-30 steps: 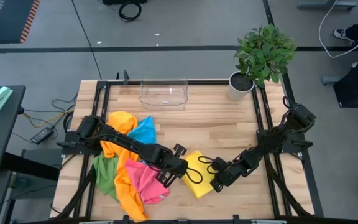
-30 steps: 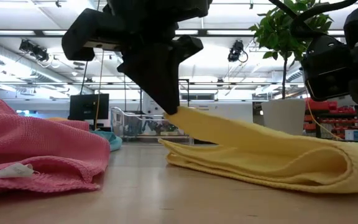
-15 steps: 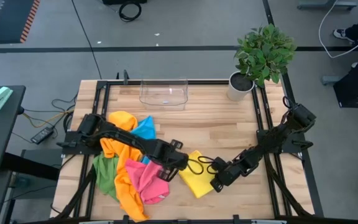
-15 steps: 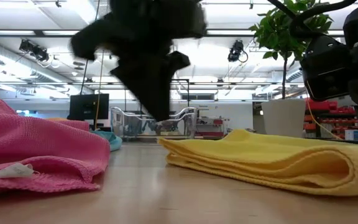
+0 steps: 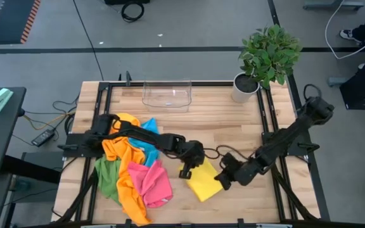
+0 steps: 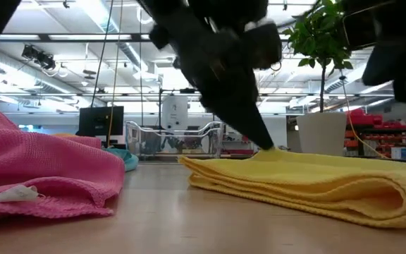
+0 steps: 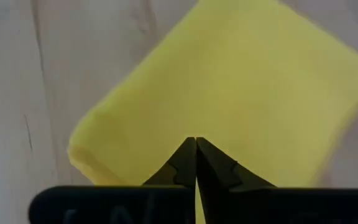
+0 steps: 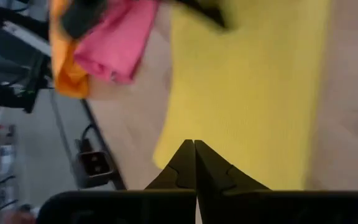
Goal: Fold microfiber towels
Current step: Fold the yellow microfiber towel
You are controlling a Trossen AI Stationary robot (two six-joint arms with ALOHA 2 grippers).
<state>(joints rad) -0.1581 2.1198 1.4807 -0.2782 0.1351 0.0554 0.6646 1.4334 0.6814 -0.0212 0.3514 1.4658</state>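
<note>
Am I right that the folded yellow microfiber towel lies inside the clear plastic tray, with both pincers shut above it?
Not quite. The folded yellow microfiber towel lies on the bare wooden table, well apart from the clear plastic tray, as the high view shows. Both the left pincer and right pincer are shut above it.

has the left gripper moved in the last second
Yes. In the high view the left gripper has shifted toward the potted plant side, onto the yellow towel.
</note>
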